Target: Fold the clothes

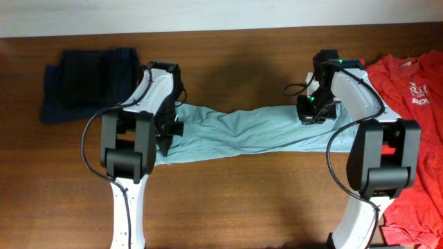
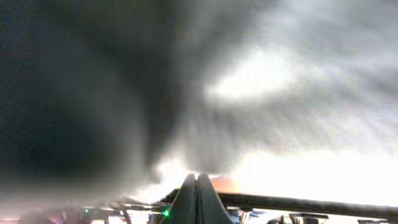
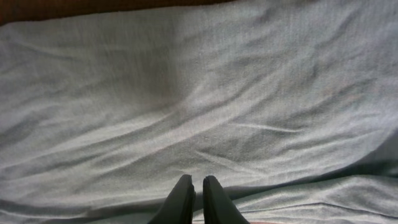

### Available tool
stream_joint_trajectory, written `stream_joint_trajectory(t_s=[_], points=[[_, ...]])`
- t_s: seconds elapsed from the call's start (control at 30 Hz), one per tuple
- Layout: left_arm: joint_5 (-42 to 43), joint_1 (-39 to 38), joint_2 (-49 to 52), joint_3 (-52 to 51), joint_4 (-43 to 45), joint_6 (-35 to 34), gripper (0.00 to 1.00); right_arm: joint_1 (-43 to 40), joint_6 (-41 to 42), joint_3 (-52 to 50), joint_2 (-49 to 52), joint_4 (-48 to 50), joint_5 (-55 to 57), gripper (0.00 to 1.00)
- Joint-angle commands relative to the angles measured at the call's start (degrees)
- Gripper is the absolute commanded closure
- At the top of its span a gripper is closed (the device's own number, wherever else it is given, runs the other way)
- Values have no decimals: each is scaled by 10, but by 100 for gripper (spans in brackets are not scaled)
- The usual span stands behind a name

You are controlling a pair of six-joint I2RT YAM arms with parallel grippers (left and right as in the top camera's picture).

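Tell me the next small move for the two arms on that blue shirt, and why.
Probably draw the grippers a little farther apart. The pale blue T-shirt spans between the left gripper and right gripper as a narrow, creased band, jaws closed at its ends, so it looks too bunched to fold.

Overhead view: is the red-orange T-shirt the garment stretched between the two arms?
No: the pale grey-blue T-shirt spans that gap, while the red-orange T-shirt lies beyond the right arm.
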Motion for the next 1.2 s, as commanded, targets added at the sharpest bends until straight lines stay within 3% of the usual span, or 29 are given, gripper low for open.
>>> stream_joint_trajectory(t_s=[0.0,0.47,0.67,1.17], points=[[-19,2,-70,5,19,-19,100,0,-4,6,-15,0,9,88],[-29,19,-116,11,346,-26,99,0,-4,5,-15,0,9,88],[-104,24,-115,7,356,-55,100,0,-4,-10,-15,4,9,88],[-123,34,-109,-119,428,-55,100,0,-4,-28,-15,15,9,87]])
